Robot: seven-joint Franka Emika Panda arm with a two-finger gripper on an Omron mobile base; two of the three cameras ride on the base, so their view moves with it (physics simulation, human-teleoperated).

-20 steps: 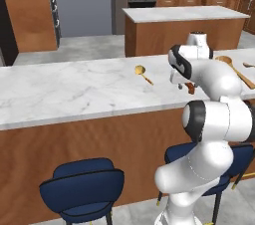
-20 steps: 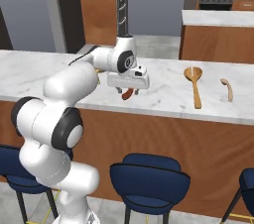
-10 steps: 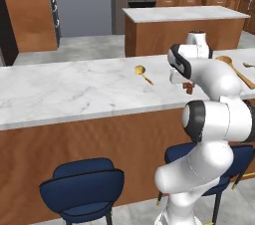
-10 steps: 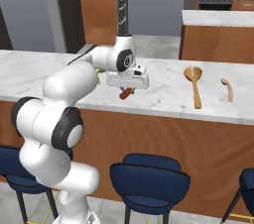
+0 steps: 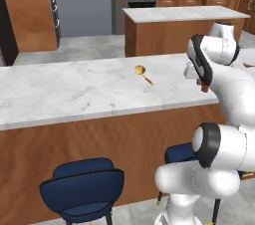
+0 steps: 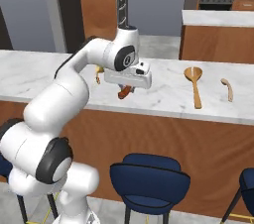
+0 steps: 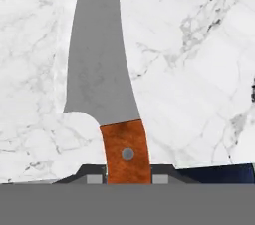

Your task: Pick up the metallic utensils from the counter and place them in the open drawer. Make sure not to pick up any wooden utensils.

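My gripper (image 6: 126, 90) sits low over the counter (image 6: 163, 100), centre-left of the right base view, and the reddish-brown handle of the knife (image 7: 104, 94) runs straight down between my two finger tips at the bottom of the hand view, grey blade pointing up the frame over the marble. I judge I took it by the handle because that is the thick, easy part to pinch and it keeps the blade clear of the fingers. Jaws are drawn in narrow, closed on the handle; whether the knife has left the marble yet I cannot tell. In the left base view the handle end pokes out under my hand at right of centre. The gold spoon (image 5: 143, 73) lies on the counter centre of the left base view, well apart from my hand, still to collect. The wooden spoon (image 6: 194, 83) lies right of centre in the right base view, bowl toward the top, and I leave it alone. Just past it at the right edge is a small curved pale utensil (image 6: 227, 88), too small to tell its material.
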